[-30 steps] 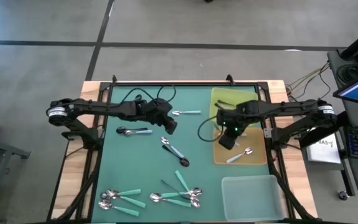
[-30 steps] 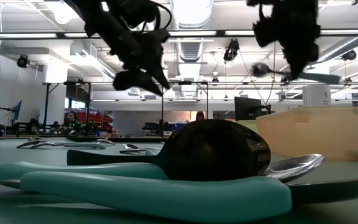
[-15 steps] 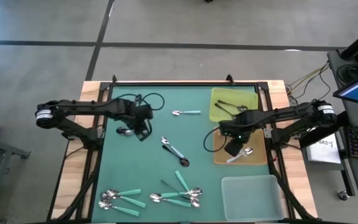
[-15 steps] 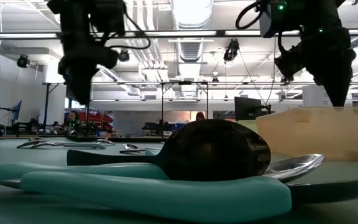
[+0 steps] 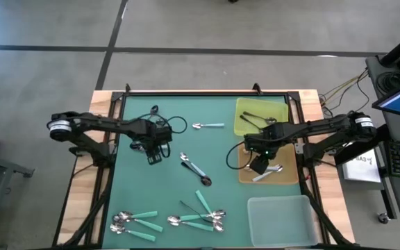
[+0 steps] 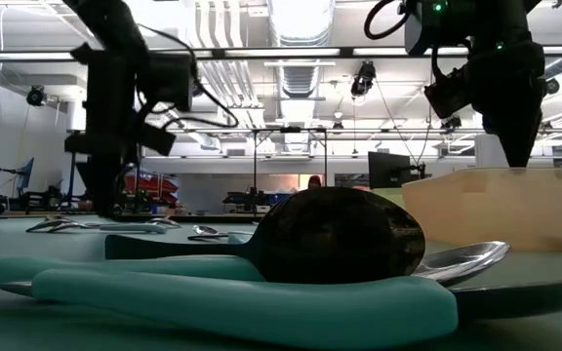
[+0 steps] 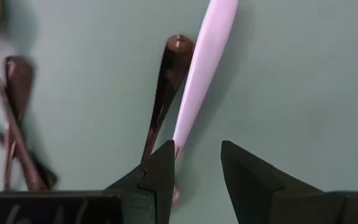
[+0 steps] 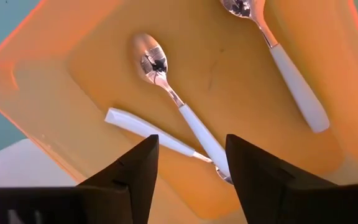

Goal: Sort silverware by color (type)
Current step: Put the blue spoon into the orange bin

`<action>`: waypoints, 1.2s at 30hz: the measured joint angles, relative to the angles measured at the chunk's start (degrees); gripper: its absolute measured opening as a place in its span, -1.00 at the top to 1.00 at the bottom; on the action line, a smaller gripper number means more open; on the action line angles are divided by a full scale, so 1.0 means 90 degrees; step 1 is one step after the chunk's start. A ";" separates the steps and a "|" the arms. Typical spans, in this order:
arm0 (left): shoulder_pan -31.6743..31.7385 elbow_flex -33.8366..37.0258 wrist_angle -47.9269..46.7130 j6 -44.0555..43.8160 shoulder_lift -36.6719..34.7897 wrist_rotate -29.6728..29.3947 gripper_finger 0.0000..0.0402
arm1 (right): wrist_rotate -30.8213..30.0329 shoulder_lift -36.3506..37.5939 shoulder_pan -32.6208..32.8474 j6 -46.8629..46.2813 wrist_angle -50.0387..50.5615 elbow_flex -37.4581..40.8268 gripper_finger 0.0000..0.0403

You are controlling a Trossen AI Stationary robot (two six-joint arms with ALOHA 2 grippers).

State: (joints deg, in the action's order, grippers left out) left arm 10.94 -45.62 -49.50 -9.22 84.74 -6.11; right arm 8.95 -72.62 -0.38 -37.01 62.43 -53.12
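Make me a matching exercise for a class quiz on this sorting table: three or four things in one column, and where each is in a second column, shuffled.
Things:
1. yellow tray
2. orange tray
3. clear tray
4. left gripper

Places:
A. low over the green mat, above a dark spoon and a light blue spoon
B. far right corner of the mat
C. near right corner of the mat
D. between the other two trays, under the right gripper

Pairs: 1-B, 2-D, 3-C, 4-A
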 joint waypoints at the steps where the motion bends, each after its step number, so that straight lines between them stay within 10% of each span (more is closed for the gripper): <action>1: 0.0000 0.0065 0.0118 0.0068 0.0057 0.0000 0.44 | 0.0000 0.0000 0.0000 0.0007 -0.0006 0.0000 0.14; 14: 0.0024 0.0224 0.0616 0.0334 0.0787 -0.0019 0.48 | -0.0010 0.0000 0.0000 0.0015 -0.0097 0.0000 0.23; 21: 0.0027 0.0230 0.0639 -0.0241 0.0822 0.0326 0.92 | -0.0007 0.0000 0.0000 0.0005 -0.0151 0.0000 0.25; 36: 0.0012 0.0011 0.2981 -0.2147 -0.1051 0.1264 0.96 | -0.0441 0.0000 -0.0072 0.0199 -0.1415 0.0000 0.25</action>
State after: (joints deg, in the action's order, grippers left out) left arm 11.05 -45.52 -22.67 -28.54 75.28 5.27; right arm 4.98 -72.62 -1.03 -35.22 49.70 -53.12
